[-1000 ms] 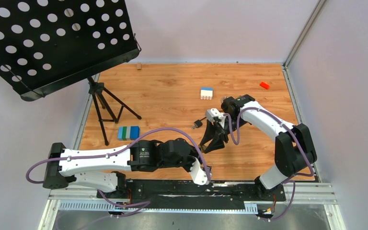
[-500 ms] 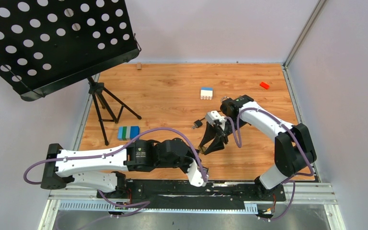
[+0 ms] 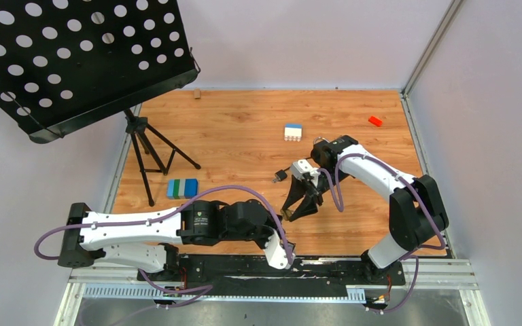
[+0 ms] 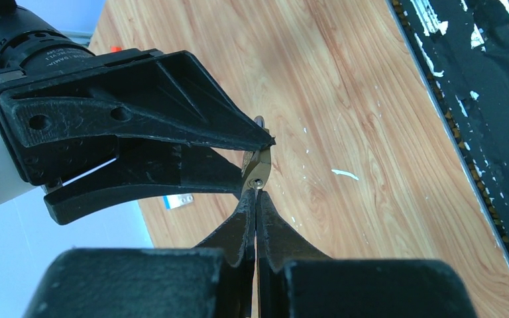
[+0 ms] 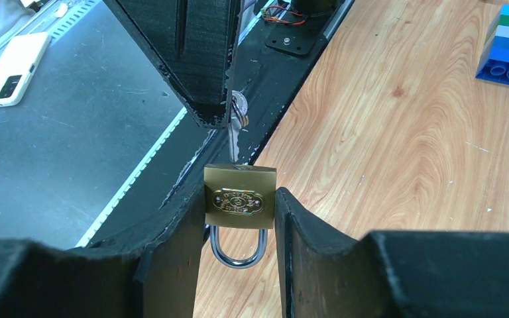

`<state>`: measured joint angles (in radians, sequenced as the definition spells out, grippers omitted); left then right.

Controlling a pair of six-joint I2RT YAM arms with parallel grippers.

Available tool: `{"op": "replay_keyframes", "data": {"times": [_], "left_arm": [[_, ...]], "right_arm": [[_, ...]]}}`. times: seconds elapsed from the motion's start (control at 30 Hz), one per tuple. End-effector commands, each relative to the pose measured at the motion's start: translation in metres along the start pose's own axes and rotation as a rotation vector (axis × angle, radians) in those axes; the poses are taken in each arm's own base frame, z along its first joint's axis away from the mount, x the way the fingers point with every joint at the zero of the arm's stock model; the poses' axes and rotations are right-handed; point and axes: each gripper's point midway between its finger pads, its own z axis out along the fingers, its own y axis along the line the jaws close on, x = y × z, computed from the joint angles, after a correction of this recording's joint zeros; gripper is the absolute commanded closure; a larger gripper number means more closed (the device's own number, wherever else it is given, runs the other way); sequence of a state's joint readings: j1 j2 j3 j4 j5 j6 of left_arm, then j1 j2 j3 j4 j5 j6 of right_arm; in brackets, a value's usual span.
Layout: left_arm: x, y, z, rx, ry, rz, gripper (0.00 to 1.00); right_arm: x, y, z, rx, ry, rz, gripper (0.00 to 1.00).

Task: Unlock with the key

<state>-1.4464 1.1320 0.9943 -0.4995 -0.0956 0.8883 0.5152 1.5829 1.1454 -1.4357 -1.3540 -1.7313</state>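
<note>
My right gripper (image 5: 238, 195) is shut on a brass padlock (image 5: 240, 204) and holds it above the wooden table with its steel shackle (image 5: 238, 250) pointing back at the wrist. The left gripper (image 4: 256, 193) is shut on the key (image 5: 233, 142), a thin grey blade that pokes from the black fingers (image 5: 195, 59). The blade's tip meets the padlock's keyhole end. In the left wrist view that end of the padlock (image 4: 257, 169) shows right at my shut fingertips. From above, both grippers meet at the padlock (image 3: 287, 216), near the front middle of the table.
A black music stand (image 3: 81, 54) on a tripod fills the far left. A blue-green block (image 3: 182, 188), a white-blue block (image 3: 293, 132), a red block (image 3: 375, 121) and a black cable end (image 3: 280, 175) lie on the table. A black strip (image 3: 326, 268) runs along the near edge.
Both arms have shifted slightly: the right gripper with the padlock came a little nearer and leftward, and the left wrist drew slightly back. Both grips are unchanged.
</note>
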Motion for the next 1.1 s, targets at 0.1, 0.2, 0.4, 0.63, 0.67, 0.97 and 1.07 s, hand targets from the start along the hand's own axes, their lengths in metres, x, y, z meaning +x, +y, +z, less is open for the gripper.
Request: {"op": "replay_keyframes", "data": {"times": [0.1, 0.2, 0.4, 0.63, 0.67, 0.97, 1.07], "left_arm": [[0.001, 0.0, 0.004, -0.003, 0.011, 0.049, 1.0], [0.0, -0.001, 0.006, 0.002, 0.011, 0.056, 1.0], [-0.001, -0.001, 0.006, 0.002, 0.01, 0.064, 1.0], [-0.001, -0.004, 0.01, 0.013, 0.017, 0.083, 1.0], [0.0, -0.005, 0.011, 0.014, 0.02, 0.087, 1.0], [0.004, -0.008, 0.018, 0.009, 0.055, 0.138, 1.0], [0.006, -0.01, 0.019, 0.0, 0.061, 0.153, 1.0]], "right_arm": [[-0.011, 0.002, 0.003, -0.006, -0.028, -0.039, 1.0], [-0.011, 0.001, 0.003, -0.006, -0.028, -0.034, 1.0], [-0.011, 0.001, 0.004, -0.009, -0.029, -0.028, 1.0], [-0.011, 0.001, 0.004, -0.01, -0.031, -0.026, 1.0], [-0.011, 0.002, 0.004, -0.011, -0.029, -0.026, 1.0], [-0.008, 0.005, 0.009, -0.032, -0.019, -0.024, 1.0], [-0.006, 0.007, 0.011, -0.044, -0.009, -0.024, 1.0]]}}
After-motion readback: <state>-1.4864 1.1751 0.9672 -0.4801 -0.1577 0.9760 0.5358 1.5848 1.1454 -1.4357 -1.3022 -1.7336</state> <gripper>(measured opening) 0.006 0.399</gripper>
